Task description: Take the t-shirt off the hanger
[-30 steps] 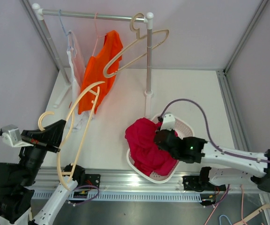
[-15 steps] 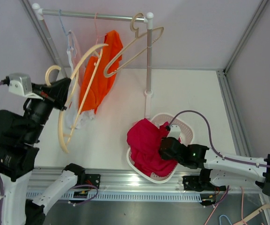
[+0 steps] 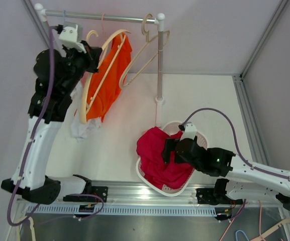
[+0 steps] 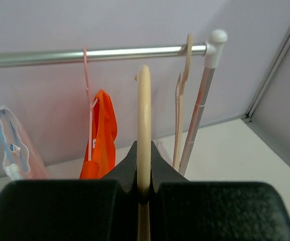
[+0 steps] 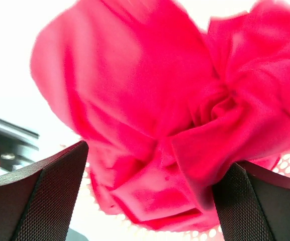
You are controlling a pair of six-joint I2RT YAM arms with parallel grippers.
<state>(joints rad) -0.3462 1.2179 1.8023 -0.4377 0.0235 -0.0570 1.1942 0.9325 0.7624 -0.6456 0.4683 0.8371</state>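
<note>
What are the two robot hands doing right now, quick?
Left gripper: closed, holding the cream hanger.
Right gripper: open, holding nothing, right by the red t-shirt.

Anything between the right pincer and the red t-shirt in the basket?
Nothing visible does. The right pincer is open right over the red t-shirt, which shows straight ahead between its fingers in the wrist view. The basket rim lies off to the side, not in the path.
</note>
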